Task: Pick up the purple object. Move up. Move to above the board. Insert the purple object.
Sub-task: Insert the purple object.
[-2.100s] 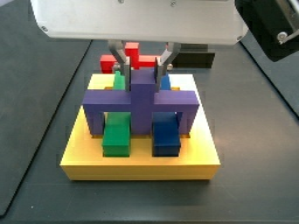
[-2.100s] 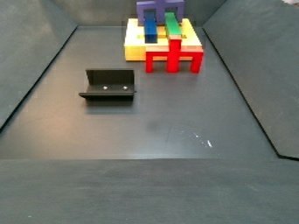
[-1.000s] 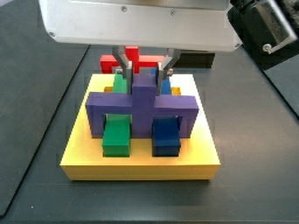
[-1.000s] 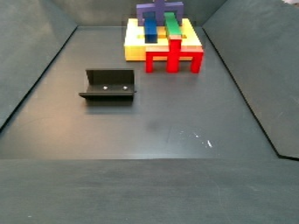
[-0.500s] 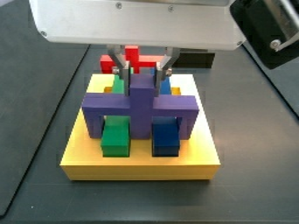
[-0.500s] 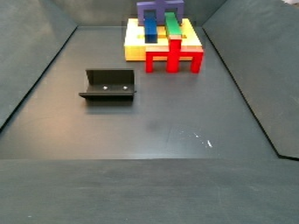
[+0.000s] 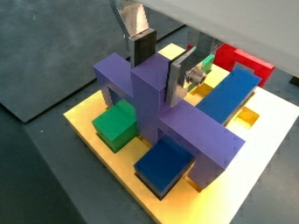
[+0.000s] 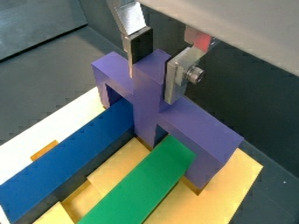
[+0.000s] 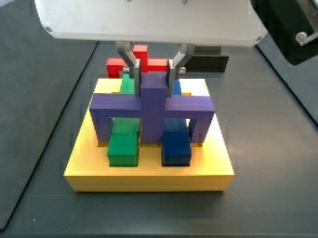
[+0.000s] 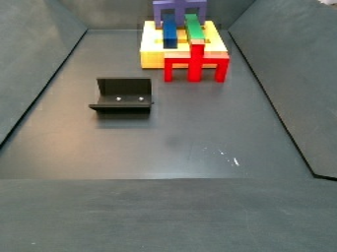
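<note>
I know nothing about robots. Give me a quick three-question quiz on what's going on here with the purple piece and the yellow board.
1. True or false: the gripper has its two fingers on either side of the raised ridge of the purple object.
2. Which coloured bars lie on the board under the purple object's legs? A) green and blue B) red and black C) two yellow
3. Fill in: the dark L-shaped fixture stands on the floor, ____ from the board.

Key
1. True: the silver fingers flank the ridge in both wrist views.
2. A: the green bar and the blue bar.
3. Apart.
</note>
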